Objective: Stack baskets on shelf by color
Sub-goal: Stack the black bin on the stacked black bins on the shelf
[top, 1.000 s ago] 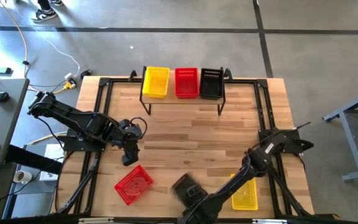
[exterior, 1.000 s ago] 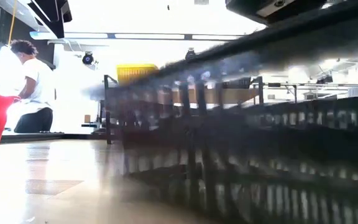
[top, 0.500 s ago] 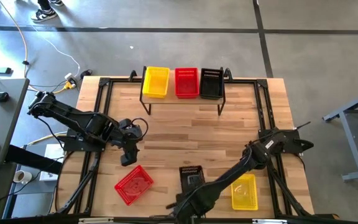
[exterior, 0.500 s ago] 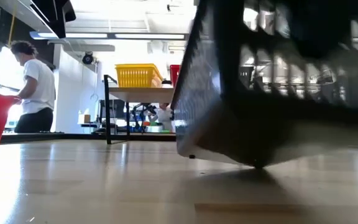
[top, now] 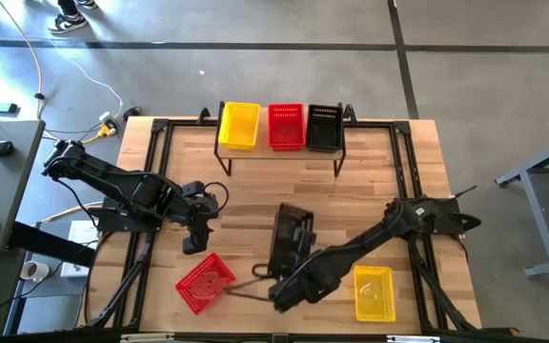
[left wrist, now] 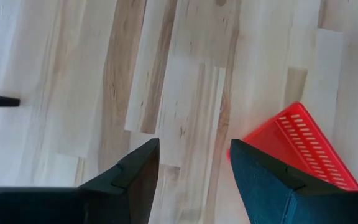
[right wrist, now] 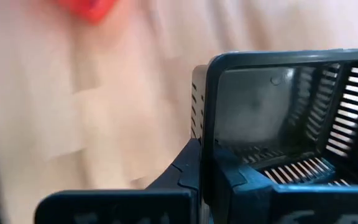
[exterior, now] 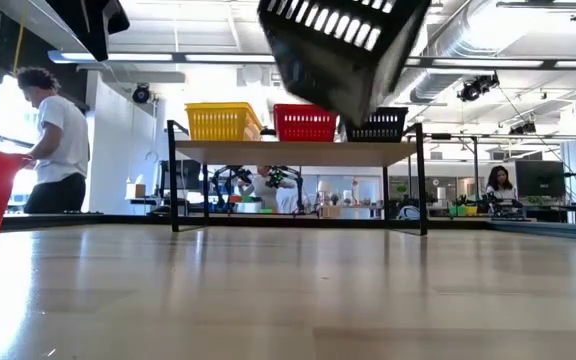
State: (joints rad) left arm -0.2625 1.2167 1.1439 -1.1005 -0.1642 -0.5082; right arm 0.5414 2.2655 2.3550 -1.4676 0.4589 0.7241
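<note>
The shelf (top: pixel 284 152) stands at the table's far edge and carries a yellow basket (top: pixel 239 125), a red basket (top: pixel 287 127) and a black basket (top: pixel 324 127) side by side; all three also show in the low view, the yellow basket (exterior: pixel 224 121) at the left. My right gripper (top: pixel 286 269) is shut on a second black basket (top: pixel 291 238) over the table's middle. A red basket (top: pixel 204 282) lies tilted near the near edge, and a yellow basket (top: pixel 374 292) sits at the near right. My left gripper (top: pixel 195 240) hovers open just beyond the red basket (left wrist: pixel 297 146). My right gripper holds the black basket by the rim of one end wall (right wrist: pixel 211 106), one finger inside the basket (right wrist: pixel 247 180) and one outside (right wrist: pixel 188 168). The fingers come from the table's near side. The basket is lifted clear and hangs tilted high above the table (exterior: pixel 343 50).
Black frame rails (top: pixel 155 171) run along the table's sides. Bare wood lies between the shelf and the held basket. A person (exterior: pixel 53 140) stands in the room beyond the table's left side.
My right gripper has carried the black basket from the near edge toward the shelf and upward. Half a second ago the basket was low over the table close to the low camera; now it is high, clear and tilted.
</note>
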